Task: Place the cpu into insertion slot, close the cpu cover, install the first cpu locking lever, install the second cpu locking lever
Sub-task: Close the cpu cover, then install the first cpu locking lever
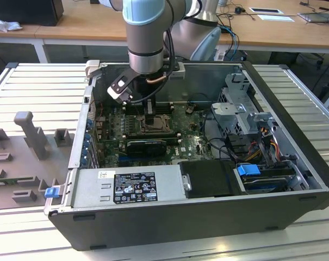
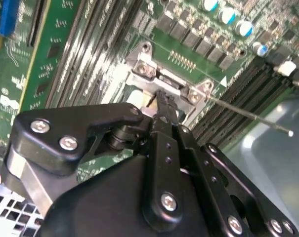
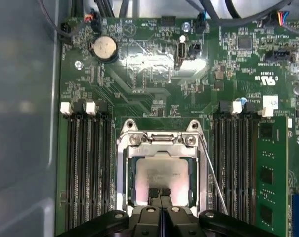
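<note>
The cpu [image 3: 161, 173] lies flat in the insertion slot [image 1: 153, 124], its pale metal top showing through the window of the cpu cover [image 3: 121, 173]. The silvery cover lies down around the chip. My gripper [image 3: 159, 193] is shut with nothing between its fingers, and its tips rest on the chip's top inside the window. In the second wrist view the gripper [image 2: 161, 98] points down at the hinge end of the cover [image 2: 144, 69]. A thin wire locking lever [image 3: 213, 177] stands free beside the socket, also seen as a locking lever [image 2: 253, 117] sticking out. The gripper [image 1: 150, 115] hangs inside the open case.
Black memory slots [image 3: 87, 163] flank the socket, and a green memory module [image 3: 273, 173] stands on the other side. A coin battery [image 3: 104, 48] sits on the board. A power supply [image 1: 126, 185] and drive cage [image 1: 246, 114] crowd the case.
</note>
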Motion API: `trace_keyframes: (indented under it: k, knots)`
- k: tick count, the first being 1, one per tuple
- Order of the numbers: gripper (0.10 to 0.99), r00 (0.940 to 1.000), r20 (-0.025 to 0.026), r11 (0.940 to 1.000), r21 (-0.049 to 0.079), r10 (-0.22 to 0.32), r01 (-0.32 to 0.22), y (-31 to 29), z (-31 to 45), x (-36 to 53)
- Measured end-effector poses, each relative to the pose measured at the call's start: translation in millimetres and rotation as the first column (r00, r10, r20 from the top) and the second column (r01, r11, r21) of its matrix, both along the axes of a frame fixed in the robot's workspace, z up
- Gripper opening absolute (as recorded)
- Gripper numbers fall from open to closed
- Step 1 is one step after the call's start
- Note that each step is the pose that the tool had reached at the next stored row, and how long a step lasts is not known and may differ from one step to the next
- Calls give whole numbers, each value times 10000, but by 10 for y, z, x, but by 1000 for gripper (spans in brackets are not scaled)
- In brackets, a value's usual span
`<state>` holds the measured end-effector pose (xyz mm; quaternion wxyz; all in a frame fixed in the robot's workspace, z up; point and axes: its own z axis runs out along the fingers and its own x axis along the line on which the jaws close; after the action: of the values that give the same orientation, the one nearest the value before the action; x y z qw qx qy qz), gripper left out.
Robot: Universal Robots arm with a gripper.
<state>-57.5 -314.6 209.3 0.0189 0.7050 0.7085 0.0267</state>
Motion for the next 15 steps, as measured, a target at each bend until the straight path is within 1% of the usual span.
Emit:
trace_keyframes:
  k: [1, 2, 3, 4, 6, 11, 15]
  knots:
    - [106, 10000, -5, 10000, -6, 1, -1, -1, 32, 6]
    - [106, 10000, -6, 10000, -7, 0, 0, -1, 42, 11]
    - [106, 10000, -8, 10000, -6, 0, 0, 0, 43, 20]
    - [106, 10000, -27, 10000, -8, 0, 0, -1, 44, 51]
    - [106, 10000, -39, 10000, -7, 0, 0, -1, 44, 93]
    - [106, 10000, -50, 10000, -8, -1, 1, -1, 44, 183]
    - [106, 10000, -51, 10000, -9, 0, 0, -1, 54, 185]
